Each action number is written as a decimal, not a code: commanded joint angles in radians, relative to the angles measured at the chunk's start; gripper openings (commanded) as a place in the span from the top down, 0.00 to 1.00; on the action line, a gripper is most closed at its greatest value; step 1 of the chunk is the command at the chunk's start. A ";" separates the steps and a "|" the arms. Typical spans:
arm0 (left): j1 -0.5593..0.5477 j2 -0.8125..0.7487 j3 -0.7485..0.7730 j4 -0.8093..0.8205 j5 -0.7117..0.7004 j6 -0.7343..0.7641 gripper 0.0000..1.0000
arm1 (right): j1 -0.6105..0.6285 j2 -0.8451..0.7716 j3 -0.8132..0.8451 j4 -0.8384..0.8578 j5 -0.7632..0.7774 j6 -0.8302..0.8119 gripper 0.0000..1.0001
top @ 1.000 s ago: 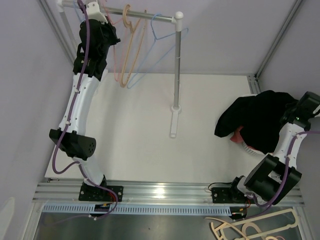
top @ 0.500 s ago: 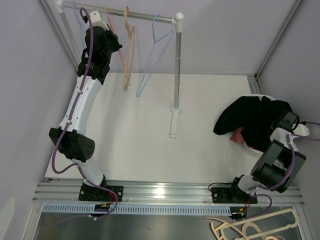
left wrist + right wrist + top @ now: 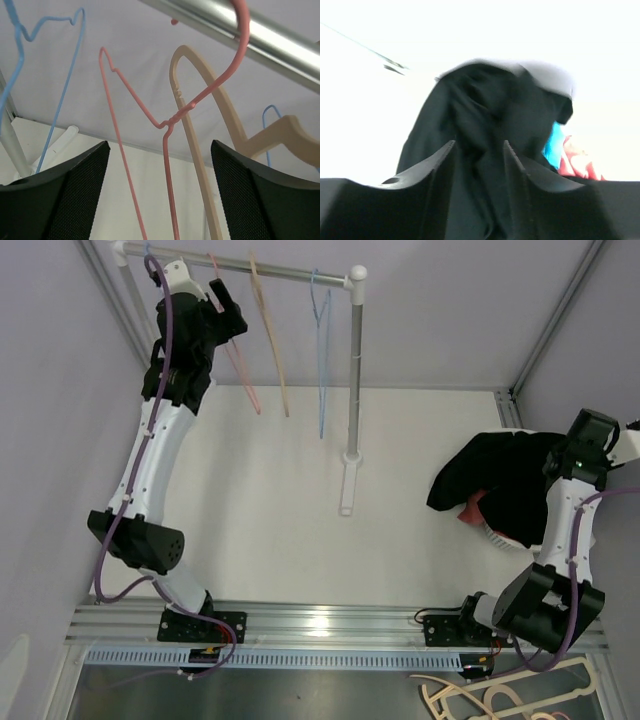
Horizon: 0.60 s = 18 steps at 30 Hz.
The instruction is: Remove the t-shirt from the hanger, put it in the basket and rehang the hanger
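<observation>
The black t-shirt [image 3: 500, 480] lies heaped at the right of the table, off any hanger; it fills the right wrist view [image 3: 485, 110]. My right gripper [image 3: 562, 462] hovers at its right edge, jaws [image 3: 479, 162] parted, with black cloth showing in the gap but not pinched. A bare pink hanger [image 3: 236, 352] hangs from the rail [image 3: 240, 262]. My left gripper [image 3: 230, 320] is up at the rail, wide open [image 3: 160, 190], and the pink hanger's neck [image 3: 168, 165] passes untouched between the fingers.
A beige hanger [image 3: 272, 340] and a blue hanger [image 3: 322, 350] hang on the same rail. The stand's pole [image 3: 352, 370] rises mid-table. A white basket rim [image 3: 497, 537] and red cloth [image 3: 470, 510] show under the t-shirt. More hangers [image 3: 500, 695] lie below the table's near edge.
Both grippers have opened. The left let go of the pink hanger, and the hangers swung back under the rail. The right released the t-shirt and drew back to its right edge.
</observation>
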 commanded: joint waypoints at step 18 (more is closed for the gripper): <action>-0.124 -0.312 -0.112 -0.139 -0.096 -0.062 0.01 | 0.263 -0.180 0.234 -0.120 -0.060 -0.174 0.01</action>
